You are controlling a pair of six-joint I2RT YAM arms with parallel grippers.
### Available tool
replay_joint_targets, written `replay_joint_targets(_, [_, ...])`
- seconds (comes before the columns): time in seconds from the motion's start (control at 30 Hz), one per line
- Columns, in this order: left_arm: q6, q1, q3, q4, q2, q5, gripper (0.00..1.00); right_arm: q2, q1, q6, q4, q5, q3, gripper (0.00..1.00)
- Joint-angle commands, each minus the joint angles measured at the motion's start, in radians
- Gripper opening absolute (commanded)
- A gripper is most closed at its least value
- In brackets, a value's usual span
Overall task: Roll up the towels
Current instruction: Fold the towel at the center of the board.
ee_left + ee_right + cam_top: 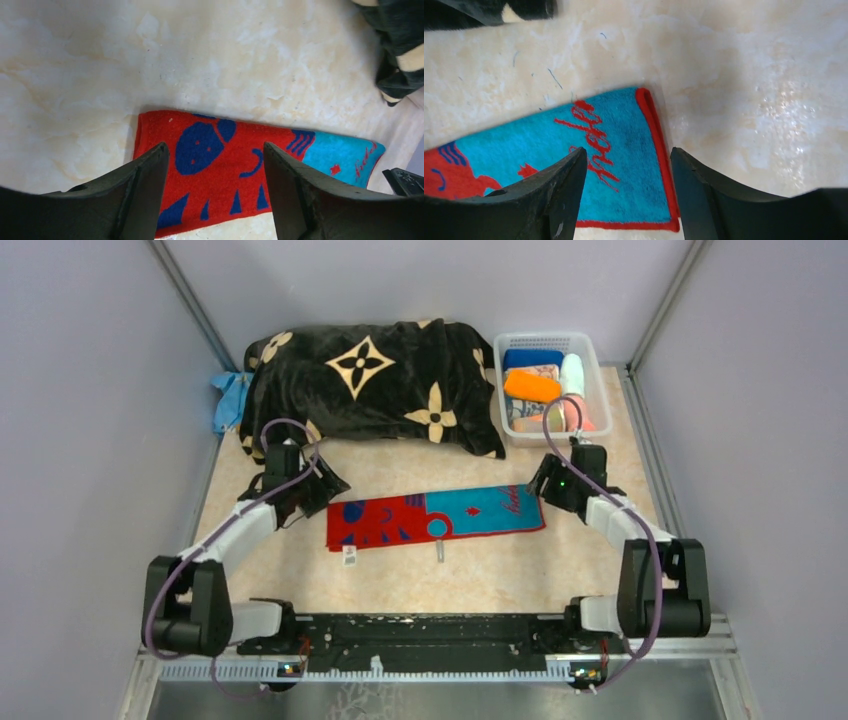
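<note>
Beige marbled tabletop (480,580): red-and-turquoise patterned towel (435,517) lies flat, unrolled. Left gripper (215,150) over its red end, right gripper (628,152) over its turquoise end, both spread, empty. Beyond that end, white plastic basket (590,345) holds orange roll (531,386), seemingly finished; this towel unstarted.

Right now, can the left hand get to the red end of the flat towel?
Probably yes. The left hand hangs open right over the red end of the towel, with nothing between them. The black blanket lies off to the side, not in the way.
</note>
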State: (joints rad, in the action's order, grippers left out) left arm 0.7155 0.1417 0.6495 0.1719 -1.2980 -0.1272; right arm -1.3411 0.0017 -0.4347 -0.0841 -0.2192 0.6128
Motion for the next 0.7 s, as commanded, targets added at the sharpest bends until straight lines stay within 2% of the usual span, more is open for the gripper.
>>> replay_joint_targets(0.0, [-0.087,0.0,0.055,0.129,0.107,0.035,0.77,0.059,0.057,0.099,-0.163,0.156,0.072,0.63])
replay_joint_targets(0.1, [-0.126,-0.001,0.082,0.203,0.164,0.081,0.81,0.014,0.076,0.116,-0.238,0.193,0.105,0.57])
replay_joint_targets(0.2, [-0.185,-0.001,0.09,0.224,0.206,0.067,0.86,-0.053,0.093,0.126,-0.272,0.209,0.133,0.51])
replay_joint_targets(0.37, [-0.302,-0.003,0.217,0.378,0.222,0.104,0.88,-0.13,0.12,0.143,-0.299,0.207,0.172,0.44])
replay_joint_targets(0.67, [-0.387,-0.004,0.179,0.332,0.305,0.134,0.91,-0.261,0.195,0.13,-0.404,0.254,0.211,0.44])
